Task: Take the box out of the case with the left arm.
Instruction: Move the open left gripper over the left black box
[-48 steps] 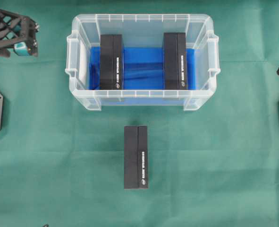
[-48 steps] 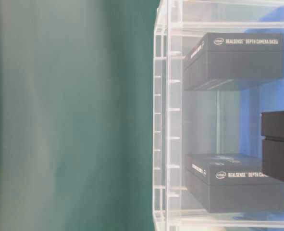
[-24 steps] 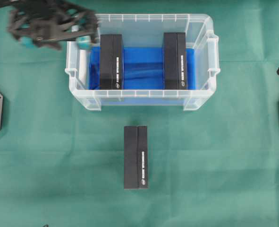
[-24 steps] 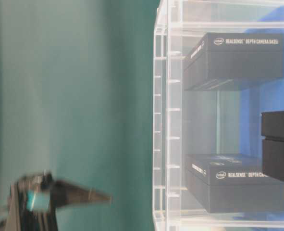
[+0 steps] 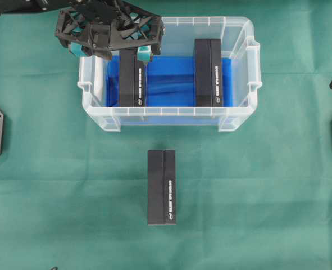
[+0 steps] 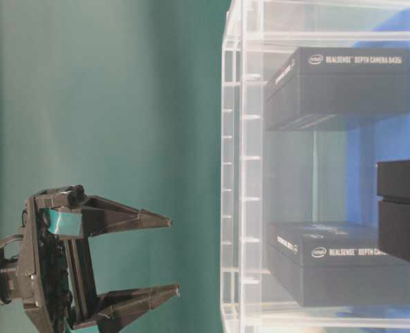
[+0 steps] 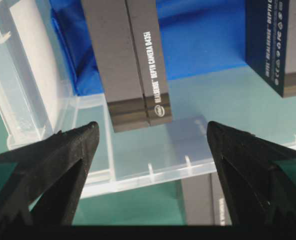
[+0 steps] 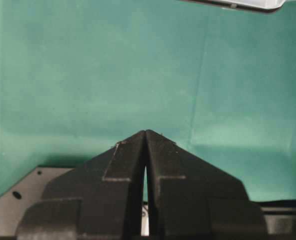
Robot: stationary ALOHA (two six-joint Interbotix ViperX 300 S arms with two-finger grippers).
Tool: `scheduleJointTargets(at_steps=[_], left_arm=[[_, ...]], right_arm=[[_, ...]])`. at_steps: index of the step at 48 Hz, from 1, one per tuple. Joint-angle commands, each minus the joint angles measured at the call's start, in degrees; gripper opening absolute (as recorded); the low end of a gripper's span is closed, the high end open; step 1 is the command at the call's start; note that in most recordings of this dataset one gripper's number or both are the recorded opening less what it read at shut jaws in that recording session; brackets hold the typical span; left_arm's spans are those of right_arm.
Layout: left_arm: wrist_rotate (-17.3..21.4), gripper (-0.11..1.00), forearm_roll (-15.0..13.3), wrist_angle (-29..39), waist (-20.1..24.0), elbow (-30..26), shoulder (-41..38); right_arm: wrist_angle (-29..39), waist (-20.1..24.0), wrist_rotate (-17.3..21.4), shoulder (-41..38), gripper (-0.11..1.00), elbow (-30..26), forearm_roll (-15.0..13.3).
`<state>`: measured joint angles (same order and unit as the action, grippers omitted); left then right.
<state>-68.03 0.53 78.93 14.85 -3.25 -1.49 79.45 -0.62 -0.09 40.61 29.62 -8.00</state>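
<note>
The left gripper (image 7: 150, 142) has its jaws spread wide and empty, above the case's (image 5: 98, 115) left end. Between the jaws (seen from the wrist) lies the left box (image 7: 127, 60), on the blue lining (image 7: 203, 35). Further off inside the case stands a second box (image 5: 208, 72). A third box (image 5: 162, 187) lies outside on the green tabletop (image 5: 267, 197). The right gripper (image 8: 145, 137) has its jaws pressed together, empty.

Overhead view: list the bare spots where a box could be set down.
Free: green cloth left and right of the black box on the cloth; blue floor between the two black boxes inside the clear plastic case. Crowded: the case's top-left corner, under the open left gripper.
</note>
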Motion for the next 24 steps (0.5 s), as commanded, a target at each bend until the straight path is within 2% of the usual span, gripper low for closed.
scheduleJointTargets(at_steps=[1, 24], left_arm=[[0.0, 0.97, 0.2, 0.1, 0.1, -0.5, 1.1], [0.1, 0.97, 0.5, 0.0, 0.4, 0.0, 1.1]], right_arm=[[-0.2, 0.0, 0.0, 0.0, 0.0, -0.7, -0.1], [-0.4, 0.0, 0.0, 0.0, 0.0, -0.6, -0.1]])
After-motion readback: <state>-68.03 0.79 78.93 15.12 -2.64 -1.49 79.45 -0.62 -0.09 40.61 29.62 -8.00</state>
